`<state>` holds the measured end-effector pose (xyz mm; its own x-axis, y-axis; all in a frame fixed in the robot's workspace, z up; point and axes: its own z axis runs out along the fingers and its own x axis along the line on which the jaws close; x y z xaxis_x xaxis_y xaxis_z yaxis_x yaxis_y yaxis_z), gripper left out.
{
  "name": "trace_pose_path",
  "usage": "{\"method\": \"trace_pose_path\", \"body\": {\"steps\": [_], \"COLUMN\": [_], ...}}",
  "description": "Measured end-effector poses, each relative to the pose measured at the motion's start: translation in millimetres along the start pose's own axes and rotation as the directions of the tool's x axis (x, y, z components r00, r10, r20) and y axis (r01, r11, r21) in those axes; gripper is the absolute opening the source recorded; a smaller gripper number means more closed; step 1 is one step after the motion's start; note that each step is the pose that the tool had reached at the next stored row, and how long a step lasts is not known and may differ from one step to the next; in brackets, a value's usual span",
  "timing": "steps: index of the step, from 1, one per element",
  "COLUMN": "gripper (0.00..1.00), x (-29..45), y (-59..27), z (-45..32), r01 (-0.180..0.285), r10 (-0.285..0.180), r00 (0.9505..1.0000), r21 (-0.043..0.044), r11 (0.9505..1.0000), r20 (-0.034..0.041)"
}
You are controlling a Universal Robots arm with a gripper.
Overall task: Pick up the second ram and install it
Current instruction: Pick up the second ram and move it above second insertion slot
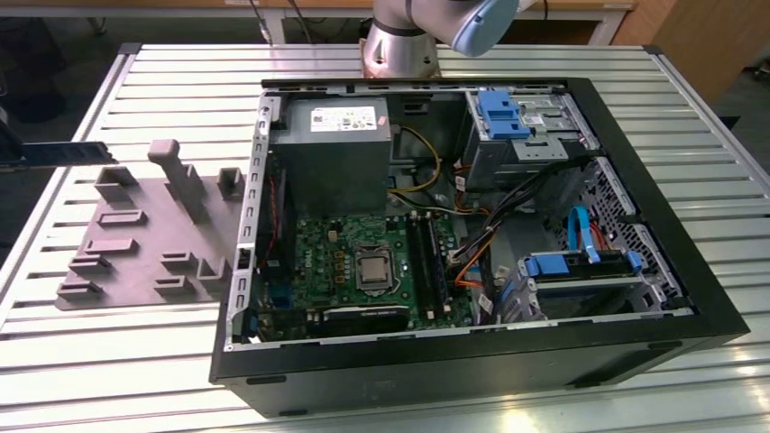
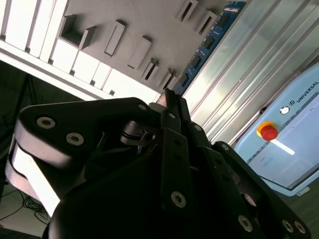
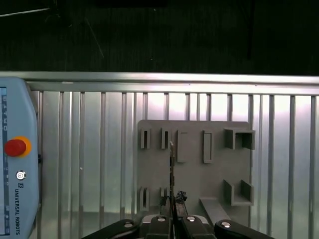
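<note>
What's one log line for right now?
pincer: shut on second ram | where: near grey holder | install: not yet, away from computer case

In the exterior view, bright, even light fell from above. The table slats glared white at 7 o'clock from the computer case, whose interior sat in soft shade. In the first wrist view the slats flared pale around the grey fixture plate, and the room beyond was nearly black. In the second wrist view the gripper looked dim and the second ram was lit blue.
</note>
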<state>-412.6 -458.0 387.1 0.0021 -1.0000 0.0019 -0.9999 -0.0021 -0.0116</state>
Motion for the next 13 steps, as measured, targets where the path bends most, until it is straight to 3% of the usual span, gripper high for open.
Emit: {"method": "trace_pose_path", "body": {"steps": [13], "gripper": [0.14], "x": [0.0], "y": [-0.2], "z": [-21.3], "r01": [0.000], "r10": [0.000], "r00": [1.0000], "r21": [0.0000], "r11": [1.0000], "r20": [0.0000]}}
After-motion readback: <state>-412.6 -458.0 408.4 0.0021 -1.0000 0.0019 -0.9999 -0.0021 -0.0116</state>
